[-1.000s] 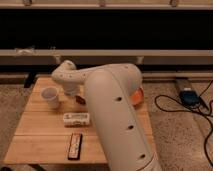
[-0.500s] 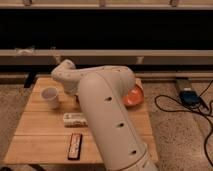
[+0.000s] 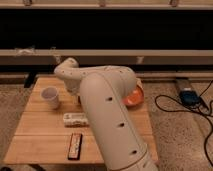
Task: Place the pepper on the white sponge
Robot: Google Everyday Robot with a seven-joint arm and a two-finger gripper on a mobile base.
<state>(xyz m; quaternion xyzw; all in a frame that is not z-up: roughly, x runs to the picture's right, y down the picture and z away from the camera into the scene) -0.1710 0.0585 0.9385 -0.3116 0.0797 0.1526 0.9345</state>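
**Arm hides the pepper, the sponge and the jaws**

Nearest the camera, the robot's thick white arm rises from the bottom edge and leans away over a wooden bench, covering its middle. To the left of the arm lies a flat black bar, its long axis pointing away from the camera. Just beyond it lies a pale oblong item with darker markings, lying crosswise; it looks more like a labelled bottle on its side than a sponge. Further back on the left stands a white cup. On the far right, an orange plate peeks out from behind the arm.

The arm bends at the far left and turns down toward the bench centre. The jaws are behind it there, and I cannot tell whether they are open or closed. Neither the pepper nor the white sponge shows. Both are probably behind the arm, so which way the sponge lies from the jaws cannot be read.
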